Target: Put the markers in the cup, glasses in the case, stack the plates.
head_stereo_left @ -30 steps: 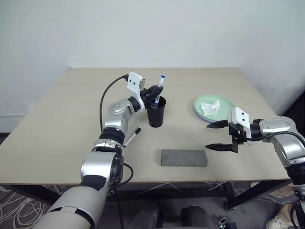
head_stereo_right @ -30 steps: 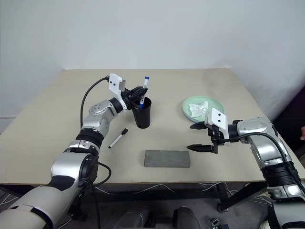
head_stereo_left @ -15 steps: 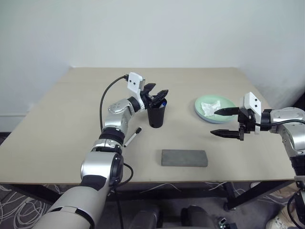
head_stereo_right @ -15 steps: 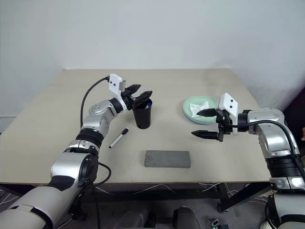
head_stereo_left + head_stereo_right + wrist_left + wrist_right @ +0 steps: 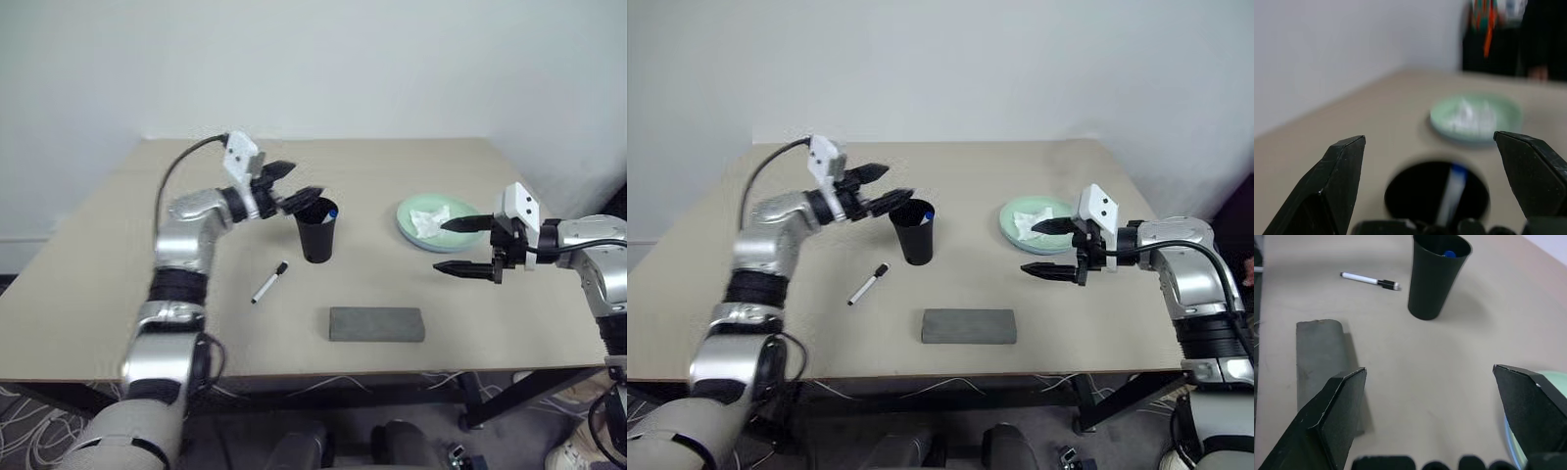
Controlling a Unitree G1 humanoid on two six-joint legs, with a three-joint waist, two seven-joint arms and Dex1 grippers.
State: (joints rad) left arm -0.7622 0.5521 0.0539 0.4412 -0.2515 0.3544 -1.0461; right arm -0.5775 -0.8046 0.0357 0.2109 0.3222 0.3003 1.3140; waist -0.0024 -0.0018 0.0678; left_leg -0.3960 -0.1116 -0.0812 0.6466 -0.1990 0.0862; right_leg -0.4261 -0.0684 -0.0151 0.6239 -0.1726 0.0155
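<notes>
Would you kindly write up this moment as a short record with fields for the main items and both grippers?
cup: black cup, upright mid-table, blue-capped marker inside
loose marker: black-capped marker flat on the table, apart from the cup
case: grey case, closed, near front edge
plates: mint plate with white tissue on it
left gripper: open, empty, beside the cup's rim
right gripper: open, empty, near the plate

Marker (image 5: 269, 283) left of cup (image 5: 315, 230) and case (image 5: 376, 324)
</notes>
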